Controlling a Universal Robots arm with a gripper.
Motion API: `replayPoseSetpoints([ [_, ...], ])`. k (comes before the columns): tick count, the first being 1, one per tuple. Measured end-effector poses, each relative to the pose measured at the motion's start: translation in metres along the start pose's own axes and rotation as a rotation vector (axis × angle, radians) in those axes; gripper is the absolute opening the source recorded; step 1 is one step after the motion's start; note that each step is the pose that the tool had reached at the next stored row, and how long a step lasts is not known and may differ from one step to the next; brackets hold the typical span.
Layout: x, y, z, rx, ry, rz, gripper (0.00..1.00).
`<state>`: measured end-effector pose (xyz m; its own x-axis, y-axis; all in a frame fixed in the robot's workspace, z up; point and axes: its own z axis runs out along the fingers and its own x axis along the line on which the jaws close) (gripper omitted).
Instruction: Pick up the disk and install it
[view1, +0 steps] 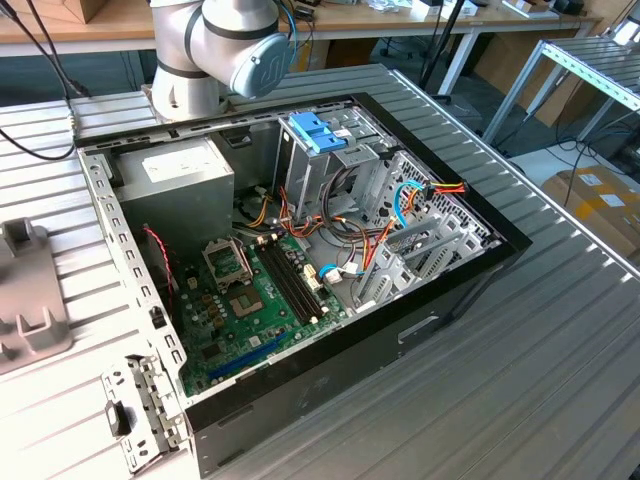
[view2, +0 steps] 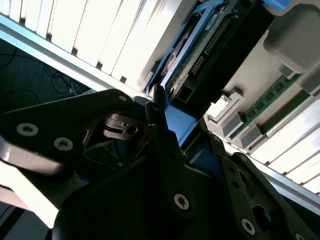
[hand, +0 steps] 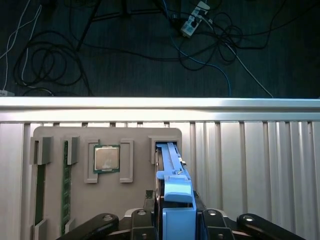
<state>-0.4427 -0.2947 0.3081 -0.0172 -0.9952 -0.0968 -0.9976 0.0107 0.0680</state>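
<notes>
In the first wrist view the gripper (hand: 176, 201) is closed on the disk (hand: 171, 157); its black fingers press the light-blue bracket from both sides, with the near end of the disk caught between them. The disk stands on its thin edge; it runs straight out ahead of the fingers, and its far end sits in a slot of a grey tray (hand: 135, 137). In the second wrist view one of the fingers (view2: 161, 131) lies flat against the blue rail; the disk's (view2: 210, 50) dark connector end rises just beyond the fingertips. To one side of the fingers, in the same tray, lie a processor chip (hand: 106, 159) and a memory stick (hand: 65, 185); the tray rests on a ribbed metal table (hand: 250, 165). In the exterior view an open computer case (view1: 350, 372) lies on that table.
</notes>
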Motion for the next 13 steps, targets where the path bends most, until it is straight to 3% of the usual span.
replayPoseSetpoints([
  [13,0.0003,0.0024,0.0025,0.0004,-0.0002,0.0,0.38],
])
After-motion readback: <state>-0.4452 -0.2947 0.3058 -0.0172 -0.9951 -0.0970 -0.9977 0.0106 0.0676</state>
